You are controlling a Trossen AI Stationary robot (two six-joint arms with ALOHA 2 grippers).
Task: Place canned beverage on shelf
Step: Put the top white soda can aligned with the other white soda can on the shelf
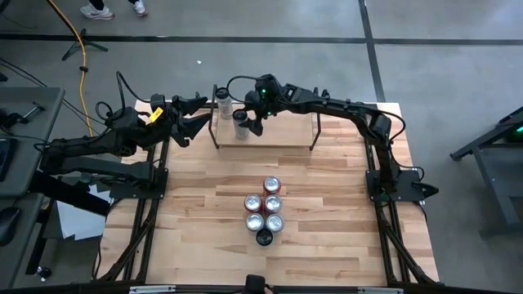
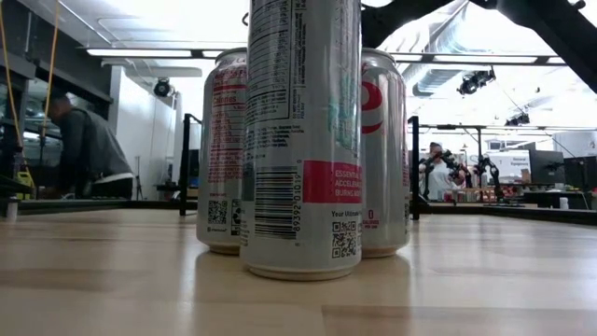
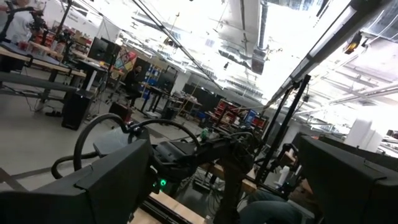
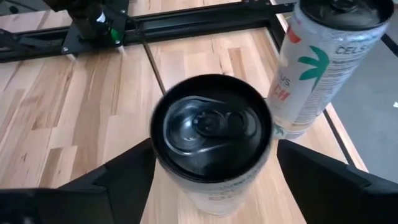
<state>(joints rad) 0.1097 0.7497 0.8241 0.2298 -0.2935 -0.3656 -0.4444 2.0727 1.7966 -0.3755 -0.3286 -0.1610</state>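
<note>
My right gripper (image 1: 245, 124) is over the shelf (image 1: 278, 135) at the far edge of the table (image 1: 327, 245), near the shelf's left end. In the wrist view the jaws are spread wide, one finger (image 4: 124, 180) each side of a black-top can (image 4: 211, 140); fingers sit close to the can wall, but I can't tell if they touch it. Can stands upright on the shelf plank. A 2nd can (image 4: 317, 62), white w/ palm logo, stands just beside it, also on the shelf.

Left gripper (image 1: 192, 122) waits just off the shelf's left end, jaws open, holding nothing.

Mid-table, toward the near edge: cluster of 6 cans (image 1: 265, 211), upright, packed in pairs. Low view shows 3 of them (image 2: 303, 140) close up.
</note>
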